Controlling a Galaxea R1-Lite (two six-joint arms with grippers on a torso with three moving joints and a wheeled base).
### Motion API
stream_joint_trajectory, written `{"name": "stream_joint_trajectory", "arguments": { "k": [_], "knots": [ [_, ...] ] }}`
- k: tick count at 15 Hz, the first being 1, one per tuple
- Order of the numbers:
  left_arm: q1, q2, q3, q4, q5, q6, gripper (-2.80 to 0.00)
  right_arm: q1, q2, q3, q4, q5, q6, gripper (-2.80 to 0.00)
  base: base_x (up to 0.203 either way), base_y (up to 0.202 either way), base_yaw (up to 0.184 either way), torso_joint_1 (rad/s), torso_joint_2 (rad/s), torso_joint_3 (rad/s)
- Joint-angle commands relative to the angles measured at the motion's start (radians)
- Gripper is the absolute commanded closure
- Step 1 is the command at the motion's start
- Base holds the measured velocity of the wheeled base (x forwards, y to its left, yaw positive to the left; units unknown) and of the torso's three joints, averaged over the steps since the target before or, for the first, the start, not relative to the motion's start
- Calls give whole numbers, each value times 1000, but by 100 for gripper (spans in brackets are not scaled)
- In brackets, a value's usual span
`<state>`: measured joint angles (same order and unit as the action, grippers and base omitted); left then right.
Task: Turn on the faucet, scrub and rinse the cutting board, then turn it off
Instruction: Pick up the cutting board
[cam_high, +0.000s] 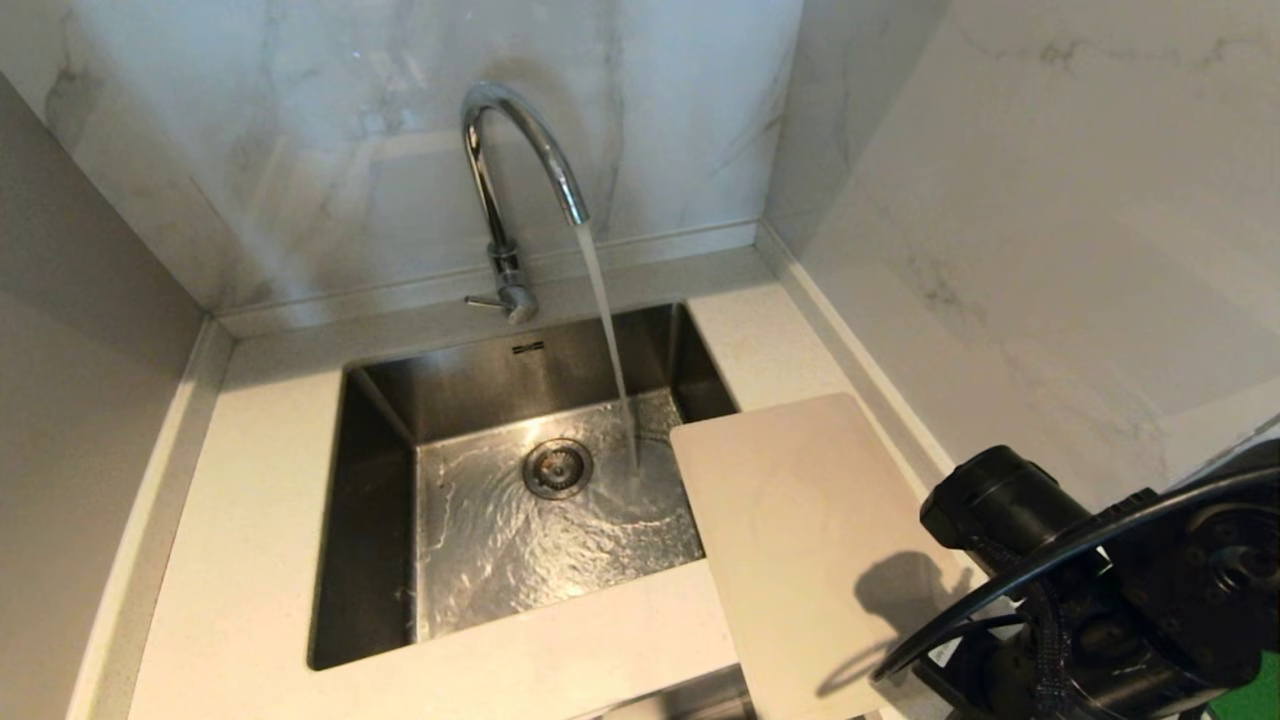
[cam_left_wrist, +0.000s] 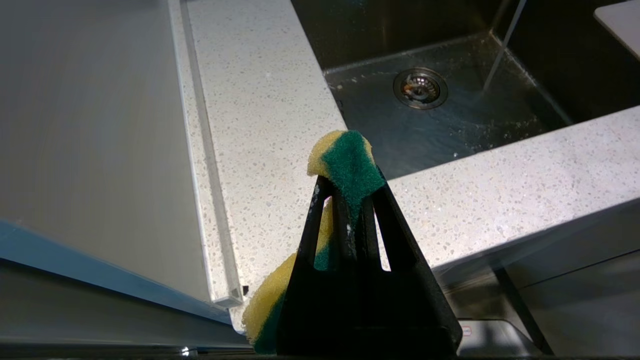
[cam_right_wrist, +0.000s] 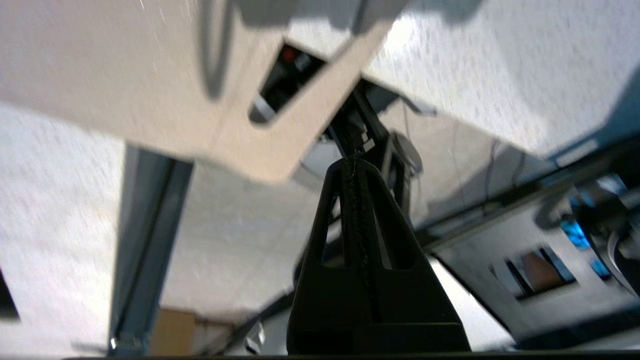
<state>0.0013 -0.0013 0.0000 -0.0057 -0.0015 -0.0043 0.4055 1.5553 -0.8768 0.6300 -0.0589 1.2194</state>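
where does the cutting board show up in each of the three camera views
Head view: the cutting board lies on the counter right of the sink, one corner over the basin.
Left wrist view: only a pale corner shows at the upper right edge.
Right wrist view: it fills the upper left, with its handle slot.
Shared landmark: the speckled counter.

black arm (cam_high: 1120, 590), looped cable (cam_high: 1010, 590), tapered hand (cam_right_wrist: 356, 165)
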Motion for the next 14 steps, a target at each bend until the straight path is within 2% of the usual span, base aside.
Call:
{"name": "stream_joint_trajectory", "arguments": {
  "k": [1,3,5,6,11,14],
  "knots": [
    [0,1,0,0,0,0,0,1,7,68,-85,-9,19,0,0,0,0,0,0,0],
    [0,1,0,0,0,0,0,5,2,107,-151,-4,22,0,0,0,0,0,0,0],
    [0,1,0,0,0,0,0,17,5,107,-157,4,36,0,0,0,0,0,0,0],
    [0,1,0,0,0,0,0,24,7,107,-158,4,38,-280,0,0,0,0,0,0],
    [0,1,0,0,0,0,0,49,25,108,-158,15,40,-280,0,0,0,0,0,0],
    [0,1,1,0,1,0,0,49,50,118,-158,80,44,-280,0,0,0,0,0,0]
  ]
}}
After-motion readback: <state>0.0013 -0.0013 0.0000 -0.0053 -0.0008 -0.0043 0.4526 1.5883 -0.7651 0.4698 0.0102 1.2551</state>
